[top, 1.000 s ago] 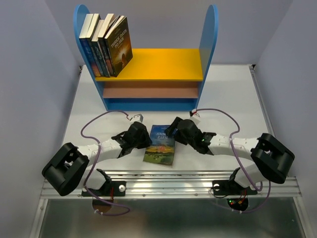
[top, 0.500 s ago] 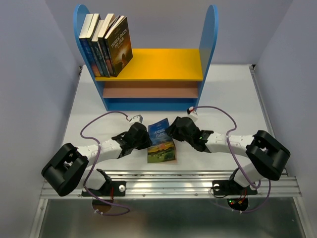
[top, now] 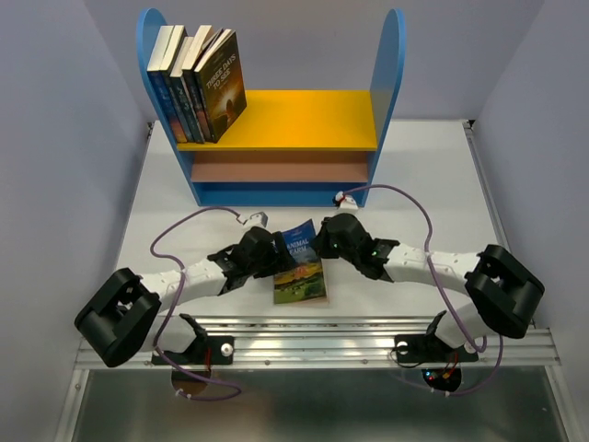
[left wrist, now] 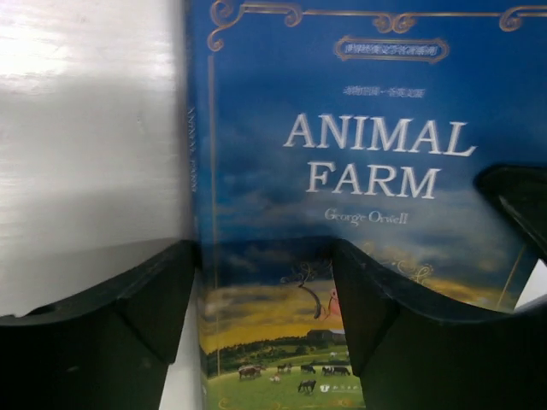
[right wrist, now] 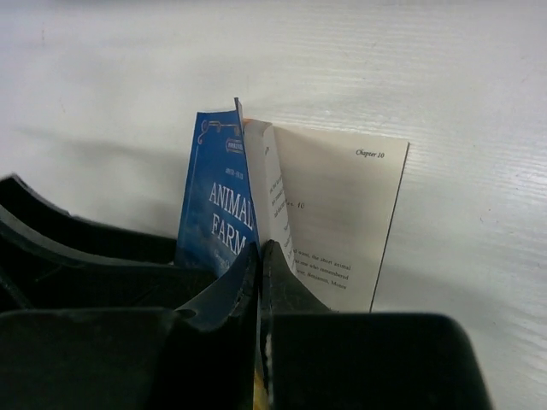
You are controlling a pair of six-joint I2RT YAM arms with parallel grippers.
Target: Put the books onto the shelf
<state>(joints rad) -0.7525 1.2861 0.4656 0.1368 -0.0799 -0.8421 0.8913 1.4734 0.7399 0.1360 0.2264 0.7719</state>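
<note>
- The Animal Farm book (top: pixel 300 269) lies on the table (top: pixel 433 184) between the arms, its long axis near-to-far and its title end raised toward the shelf (top: pixel 276 120).
- The right gripper (right wrist: pixel 259 254) pinches its pages, and the left gripper (left wrist: pixel 263 256) is spread over the spine.
- One book is on the table; about four books (top: pixel 198 87) are shelved.

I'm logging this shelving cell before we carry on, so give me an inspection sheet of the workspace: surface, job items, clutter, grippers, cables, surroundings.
Surface: white table, no spills or marks seen.
Job's things: shelf at the far side. A row of books leans at the left end of its yellow board. Animal Farm is between the arms, one edge lifted off the table and fanned open to a page.
Clutter: nothing seen.
Grippers: left gripper open, fingers straddling the book's spine. Right gripper shut on the book's raised edge.
Cables: purple cables loop over the table from each arm, apart from the book.
Surroundings: plain grey walls; metal rail at the arm bases.
</note>
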